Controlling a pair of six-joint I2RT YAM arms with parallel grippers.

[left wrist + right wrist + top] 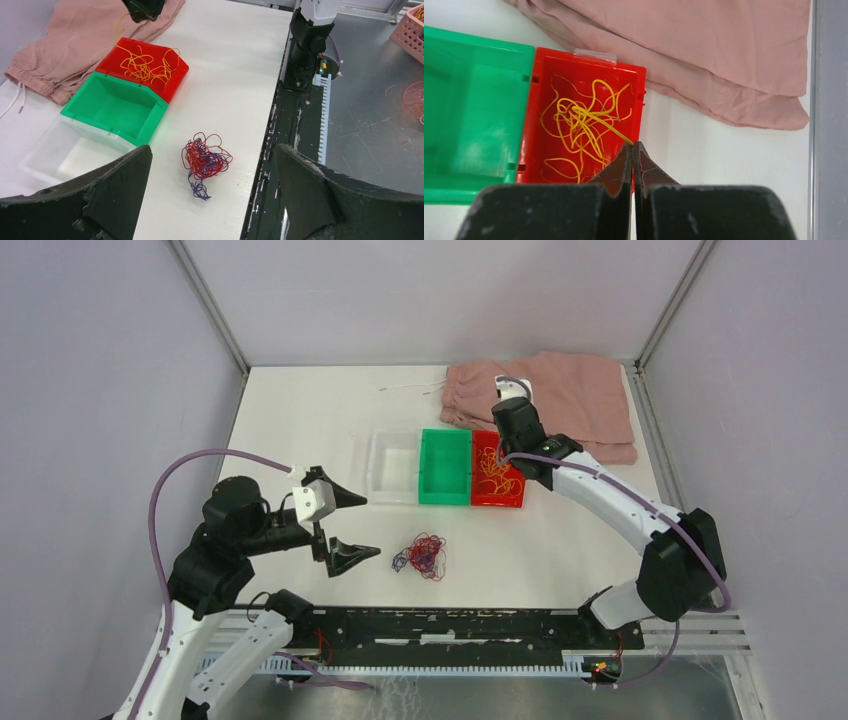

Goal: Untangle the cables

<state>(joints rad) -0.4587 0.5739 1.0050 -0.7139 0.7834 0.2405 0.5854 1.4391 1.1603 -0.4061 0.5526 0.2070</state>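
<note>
Jaws on right: pinched shut on one yellow cable (606, 127) over red bin (589, 57), upper right. Jaws on left: wide open, empty, just left of red-purple clump (425, 555), lower middle. Nearer for left arm.

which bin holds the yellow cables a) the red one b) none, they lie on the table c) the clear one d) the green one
a: the yellow cables lie curled inside the red bin, one strand running up to the shut fingers of the right gripper.
</note>
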